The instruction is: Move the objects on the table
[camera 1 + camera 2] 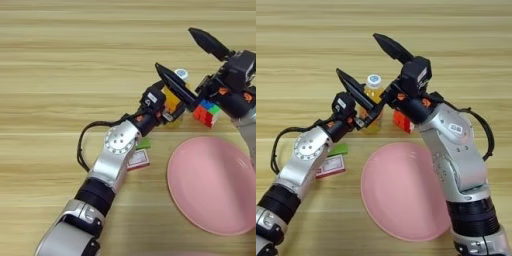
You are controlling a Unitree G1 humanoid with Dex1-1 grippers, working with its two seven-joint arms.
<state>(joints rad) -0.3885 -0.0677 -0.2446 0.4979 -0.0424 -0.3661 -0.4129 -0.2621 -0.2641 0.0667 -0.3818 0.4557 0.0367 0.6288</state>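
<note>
Leftmost, small white-and-red box (139,160) lies flat on the surface (60,60), half under the left forearm. Looks like light card, so pinch across the short sides and go easy or it'll crush. Small green block (144,143) just beyond it, also tucked under that arm. Rigid and light, any opposing faces will do, but the arm blocks access right now. Left gripper (164,110) is pressed up against the orange-juice bottle (374,102). Can't tell whether it's actually clamped on it or just alongside. Bottle stands upright near the middle, white cap up. Smooth round plastic, probably slippery, liquid inside gives it some weight and slosh. Best taken at mid-body below the cap, kept vertical. Right gripper (357,53) hangs over the same spot, its fingers (356,89) splayed wide and holding nothing. The lower one crosses in front of the bottle, the upper one points off to the far left. The two arms are crowded here, collision risk if both close in. Puzzle cube (206,112) sits just right of the bottle, partly hidden by the right wrist. Hard, flat-sided, but layers can twist, so grip square on opposite faces. Pink plate (212,185) is nearest, right of centre, nothing on it. Stiff, shallow, likely slick. Only the rim offers a hold.
</note>
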